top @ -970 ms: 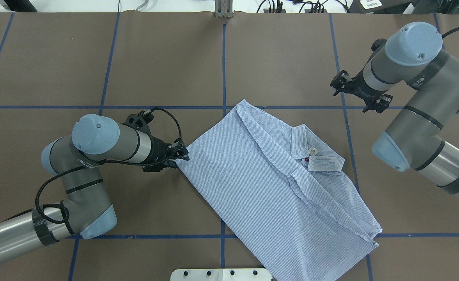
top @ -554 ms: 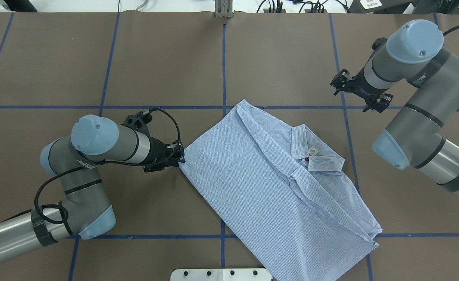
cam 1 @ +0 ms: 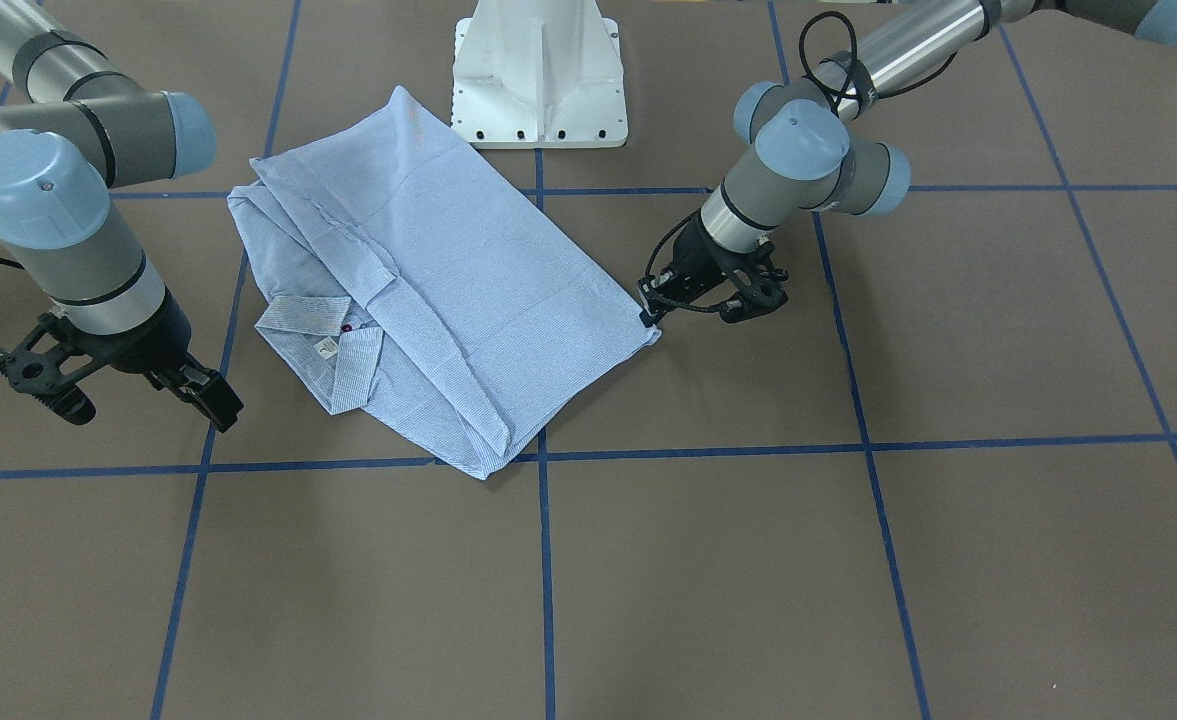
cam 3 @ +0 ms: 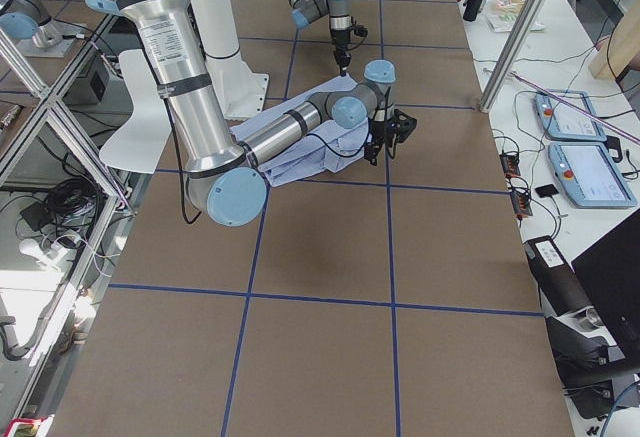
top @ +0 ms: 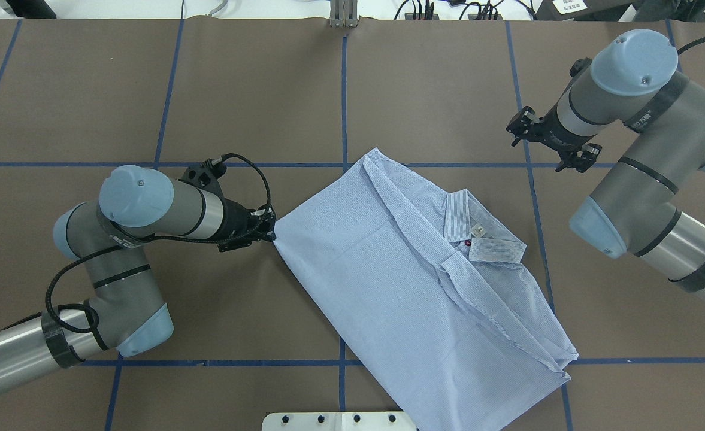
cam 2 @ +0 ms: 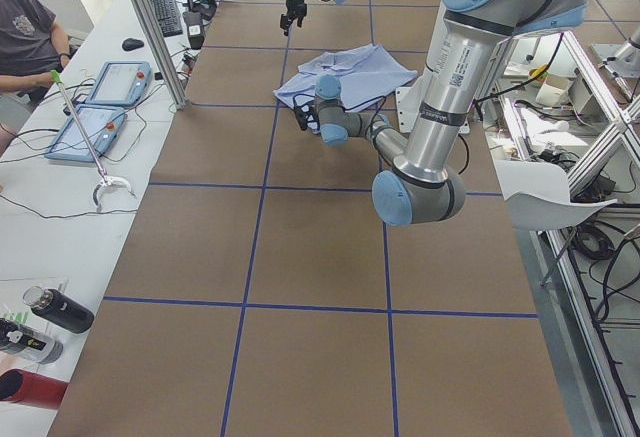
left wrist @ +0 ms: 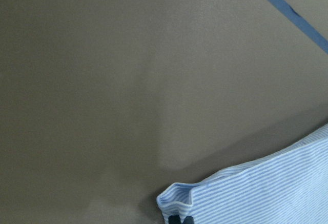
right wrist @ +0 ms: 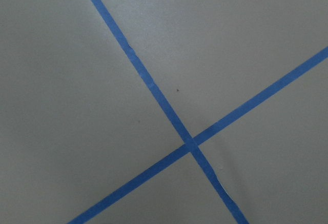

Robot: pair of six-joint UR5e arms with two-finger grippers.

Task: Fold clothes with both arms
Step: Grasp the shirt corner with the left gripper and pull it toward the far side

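Blue-striped shirt (top: pixel 412 281), corner in left pincer (top: pixel 271 231), brown table (top: pixel 238 90) around.

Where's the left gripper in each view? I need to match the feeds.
Front-facing: centre-right, left gripper at the shirt's corner.
Overhead: centre-left, same corner.
Exterior left: upper centre, beside the shirt.
Exterior right: top centre, above the shirt.
Left wrist: only a black fingertip, bottom edge.
Right wrist: not in it.
Shared landmark: the shirt corner it holds.
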